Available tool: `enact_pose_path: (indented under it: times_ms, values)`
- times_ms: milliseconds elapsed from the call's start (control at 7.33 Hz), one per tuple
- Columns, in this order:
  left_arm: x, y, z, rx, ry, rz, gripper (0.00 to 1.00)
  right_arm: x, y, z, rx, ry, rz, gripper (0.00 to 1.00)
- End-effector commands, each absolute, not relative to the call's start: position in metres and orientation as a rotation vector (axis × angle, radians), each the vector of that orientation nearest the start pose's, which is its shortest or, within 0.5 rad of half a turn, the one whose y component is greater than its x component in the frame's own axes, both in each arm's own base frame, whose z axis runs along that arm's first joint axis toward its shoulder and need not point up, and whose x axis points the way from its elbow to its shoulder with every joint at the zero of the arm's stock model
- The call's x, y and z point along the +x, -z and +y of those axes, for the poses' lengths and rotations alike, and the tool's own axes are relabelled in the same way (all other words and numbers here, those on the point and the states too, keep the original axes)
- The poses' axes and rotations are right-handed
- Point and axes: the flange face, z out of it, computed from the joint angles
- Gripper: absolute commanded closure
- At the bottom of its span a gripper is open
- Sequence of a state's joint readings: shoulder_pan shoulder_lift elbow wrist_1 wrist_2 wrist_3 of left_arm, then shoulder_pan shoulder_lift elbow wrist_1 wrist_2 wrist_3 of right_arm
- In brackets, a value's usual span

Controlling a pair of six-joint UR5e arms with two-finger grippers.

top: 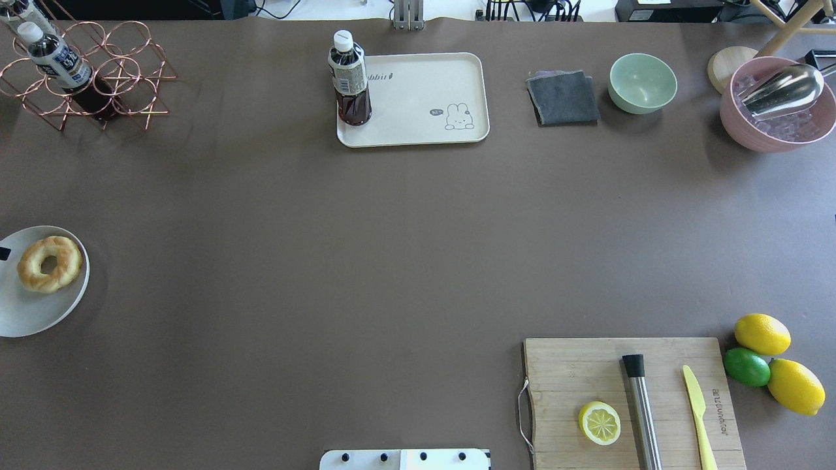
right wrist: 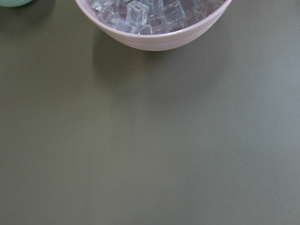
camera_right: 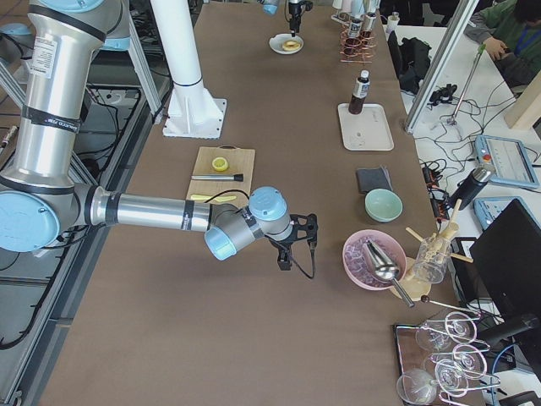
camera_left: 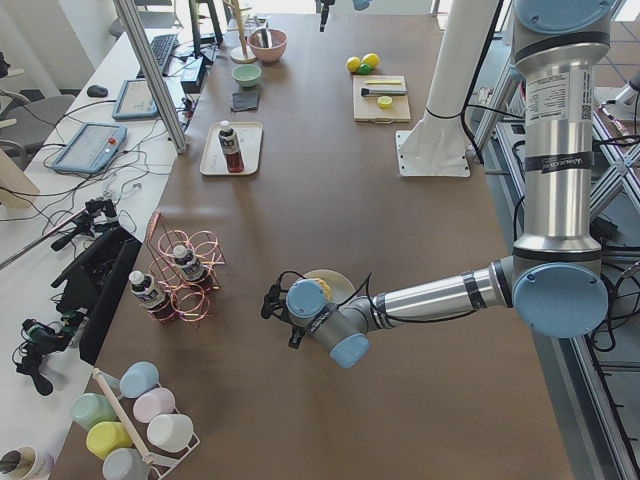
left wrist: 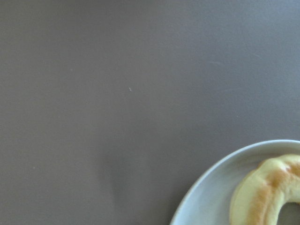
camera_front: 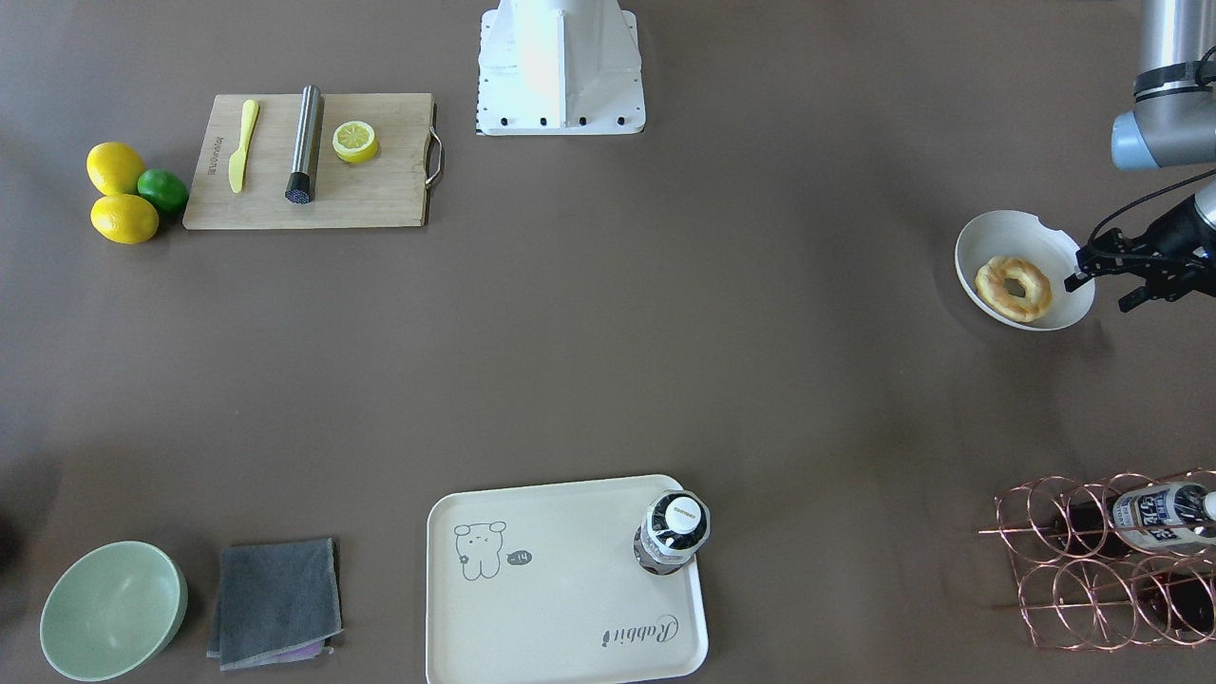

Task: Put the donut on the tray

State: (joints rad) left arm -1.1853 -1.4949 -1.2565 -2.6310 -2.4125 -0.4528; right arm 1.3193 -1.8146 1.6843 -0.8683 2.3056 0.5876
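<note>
1. Starting at the near edge, the cutting board (top: 575,372) sits at the right with a lemon half (top: 599,423) on it; neither belongs to this job.
2. Further out on the right, the right end effector (camera_right: 297,245) hovers over the table (top: 294,261) near the pink ice bowl (top: 777,134); its fingers are spread. It seems kept aside because the work lies on the other side.
3. Midway out at the left edge, the donut (top: 68,260) lies flat on a white plate (top: 26,313), hole facing up. It is close to round, so it has hardly any long axis, and a grasp from most sides should serve.
4. At the plate's left rim, apart from the donut, the left end effector (camera_front: 1104,291) is spread and holds nothing, apparently lined up for a pick not yet made.
5. Farthest out, near the middle, the tray (top: 418,98) has its long axis running left to right. A bottle (top: 349,78) stands upright on its near left corner, so the bare right part by the bear drawing (top: 459,117) looks like the spot for the donut.
</note>
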Motion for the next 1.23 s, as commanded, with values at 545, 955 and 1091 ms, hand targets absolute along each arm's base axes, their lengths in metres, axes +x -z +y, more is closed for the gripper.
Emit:
enact_pose_path:
  times_ms: [545,955,1091]
  values:
    - [0.1106,-0.7381,-0.4263,0.225,-0.225,0.996,0.55,-0.0378,-0.635,-0.4142,0.205,-0.105,-0.873,0.0]
    - [0.112,-0.7425,-0.4244,0.215,-0.225,0.994,0.6,-0.0378,-0.6383,-0.4145,0.2,-0.106,-0.871,0.0]
    - [0.1121,-0.7418,-0.4246,0.216,-0.226,0.995,0.64,-0.0378,-0.6381,-0.4145,0.202,-0.104,-0.871,0.0]
